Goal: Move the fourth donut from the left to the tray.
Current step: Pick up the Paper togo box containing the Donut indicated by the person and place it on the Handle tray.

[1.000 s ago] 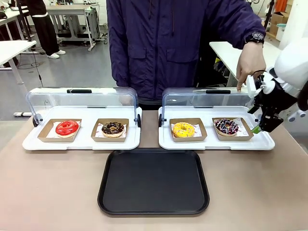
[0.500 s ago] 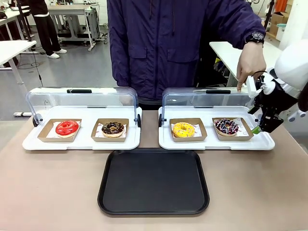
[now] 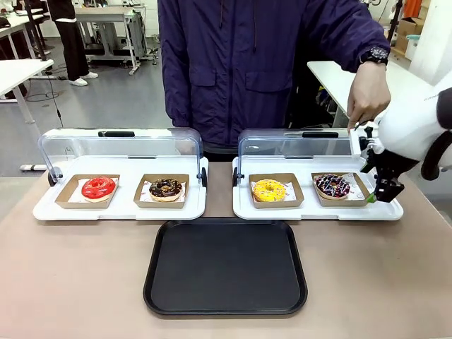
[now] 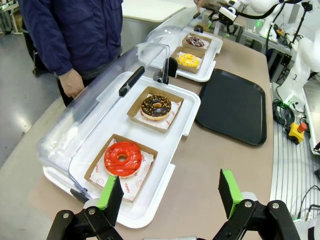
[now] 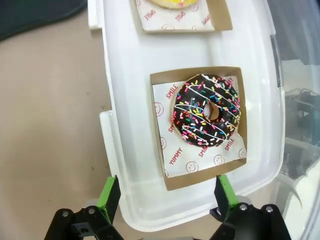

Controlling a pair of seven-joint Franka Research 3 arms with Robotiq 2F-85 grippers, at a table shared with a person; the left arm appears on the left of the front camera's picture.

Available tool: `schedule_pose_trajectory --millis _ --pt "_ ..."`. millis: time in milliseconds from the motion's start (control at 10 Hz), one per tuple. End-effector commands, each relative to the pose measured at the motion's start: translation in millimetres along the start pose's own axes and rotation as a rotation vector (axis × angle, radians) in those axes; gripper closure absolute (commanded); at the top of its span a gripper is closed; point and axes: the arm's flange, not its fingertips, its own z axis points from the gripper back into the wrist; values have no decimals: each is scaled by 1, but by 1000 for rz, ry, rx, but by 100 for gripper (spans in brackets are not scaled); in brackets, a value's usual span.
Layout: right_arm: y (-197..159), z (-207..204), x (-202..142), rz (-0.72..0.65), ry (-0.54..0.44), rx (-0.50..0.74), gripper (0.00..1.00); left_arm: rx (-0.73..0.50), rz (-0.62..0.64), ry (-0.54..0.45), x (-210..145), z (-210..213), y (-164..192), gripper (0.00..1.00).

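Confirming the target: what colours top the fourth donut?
The fourth donut has dark chocolate glaze, white drizzle, multicoloured sprinkles; clearest in the right wrist view.

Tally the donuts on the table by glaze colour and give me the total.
Red donut: 1
Yellow donut: 1
Chocolate donuts: 2, the crumbed donut and the sprinkled donut
Total: 4
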Motion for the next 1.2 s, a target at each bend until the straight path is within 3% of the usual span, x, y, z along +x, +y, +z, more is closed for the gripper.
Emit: schedule_pose_trajectory --millis 0,1100 --pt "6 -13 5 0 49 -36 0 -5 -1 7 1 1 -2 0" --pt "-21 -57 -7 52 109 -45 0 -5 -1 7 1 1 -2 0"
